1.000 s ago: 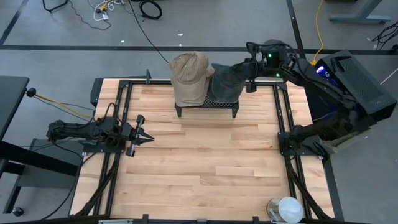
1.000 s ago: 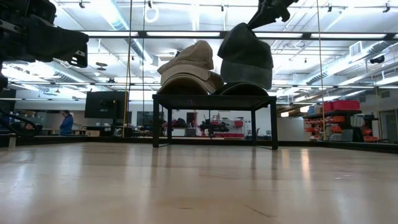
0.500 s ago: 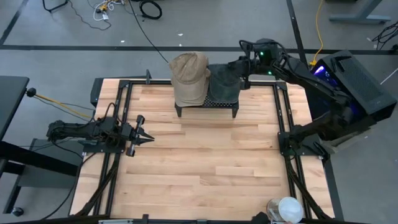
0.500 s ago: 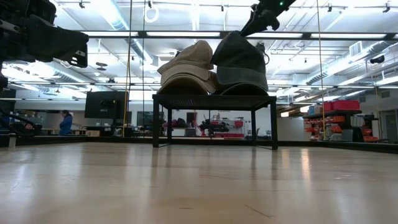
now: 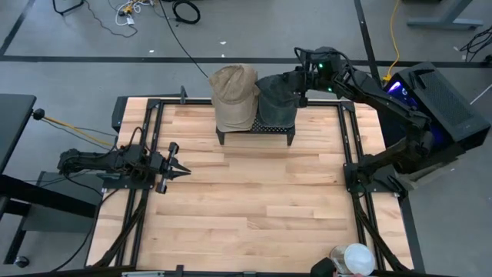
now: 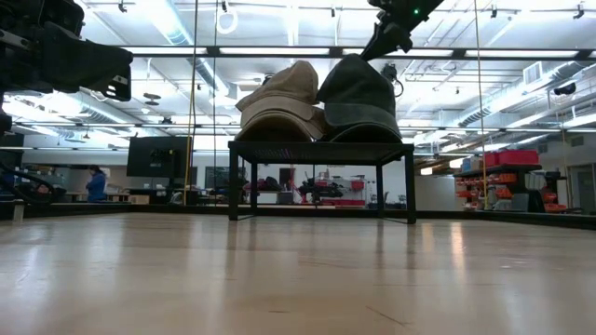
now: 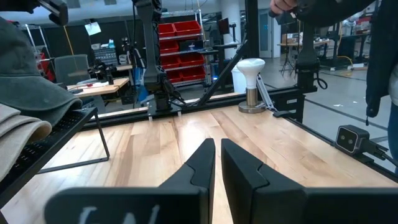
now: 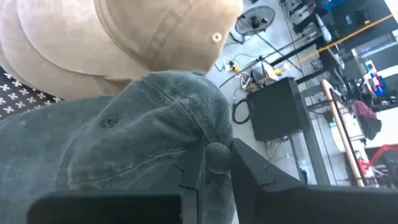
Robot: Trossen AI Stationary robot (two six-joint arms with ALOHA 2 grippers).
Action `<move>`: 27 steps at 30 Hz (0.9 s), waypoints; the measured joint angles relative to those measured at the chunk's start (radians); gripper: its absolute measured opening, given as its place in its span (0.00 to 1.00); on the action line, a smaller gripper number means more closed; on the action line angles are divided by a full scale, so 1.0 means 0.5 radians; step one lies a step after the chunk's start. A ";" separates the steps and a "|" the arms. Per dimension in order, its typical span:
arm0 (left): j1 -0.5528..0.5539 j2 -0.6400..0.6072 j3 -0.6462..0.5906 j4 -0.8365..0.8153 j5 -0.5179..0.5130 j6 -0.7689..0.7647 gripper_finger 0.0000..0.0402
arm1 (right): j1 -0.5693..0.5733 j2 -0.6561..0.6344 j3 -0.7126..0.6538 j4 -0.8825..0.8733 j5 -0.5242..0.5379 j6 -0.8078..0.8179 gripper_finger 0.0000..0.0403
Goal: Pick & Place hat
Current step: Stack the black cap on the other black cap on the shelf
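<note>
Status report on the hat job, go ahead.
Right tool shut on grey hat, hat down on black rack beside tan hat. Left tool shut, parked at table's left. Nothing in the way.

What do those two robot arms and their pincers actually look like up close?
Both arms are dark, nearly black, built from jointed tube-like segments. The left gripper ends in two pointed, wedge-shaped black fingers. The right gripper has the same flat black fingers, with small green lights glowing on its wrist.
</note>
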 joint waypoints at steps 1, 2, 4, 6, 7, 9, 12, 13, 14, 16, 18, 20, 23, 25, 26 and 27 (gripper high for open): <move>0.000 0.000 0.000 0.000 0.000 0.000 0.09 | 0.000 0.000 0.000 -0.002 0.014 0.001 0.13; 0.000 0.000 -0.001 0.000 0.000 -0.001 0.09 | 0.000 0.000 0.000 -0.002 0.038 0.001 0.13; 0.000 0.000 0.000 0.000 0.000 0.000 0.09 | 0.000 0.000 0.000 0.000 0.111 0.016 0.13; 0.000 0.000 -0.001 0.000 0.000 -0.001 0.09 | 0.000 0.000 0.000 -0.001 0.169 0.049 0.13; 0.000 0.000 -0.001 0.000 0.000 -0.001 0.09 | 0.000 0.000 0.000 -0.005 0.189 0.056 0.13; 0.000 0.000 0.000 0.000 0.000 0.000 0.09 | 0.000 0.000 0.000 -0.021 0.203 0.059 0.13; 0.000 0.000 0.000 0.000 0.000 0.000 0.09 | 0.000 0.000 0.000 -0.024 0.199 0.059 0.13; 0.000 0.000 0.000 0.000 0.000 -0.001 0.09 | 0.000 -0.001 0.000 -0.023 0.198 0.059 0.13; 0.000 0.000 0.000 0.000 0.000 -0.001 0.09 | 0.000 -0.001 0.000 -0.021 0.196 0.059 0.13; 0.000 0.000 0.000 0.000 0.000 0.000 0.09 | 0.000 -0.001 0.000 -0.011 0.191 0.059 0.14; 0.000 0.000 0.000 0.000 0.000 -0.001 0.09 | 0.000 -0.001 0.000 -0.004 0.191 0.059 0.15; 0.000 0.000 0.000 0.000 0.000 0.000 0.09 | 0.000 -0.002 0.000 -0.003 0.192 0.070 0.18; 0.000 0.000 -0.001 0.000 0.001 0.000 0.09 | 0.000 -0.002 0.000 0.000 0.193 0.159 0.24; 0.000 0.000 0.000 0.000 0.000 -0.001 0.09 | 0.000 -0.002 0.000 0.002 0.215 0.219 0.29; 0.000 0.000 -0.001 0.000 0.000 0.000 0.09 | 0.000 -0.002 0.000 0.003 0.230 0.236 0.32; 0.000 0.000 0.000 0.000 0.000 0.000 0.09 | 0.000 -0.002 0.000 0.002 0.241 0.249 0.35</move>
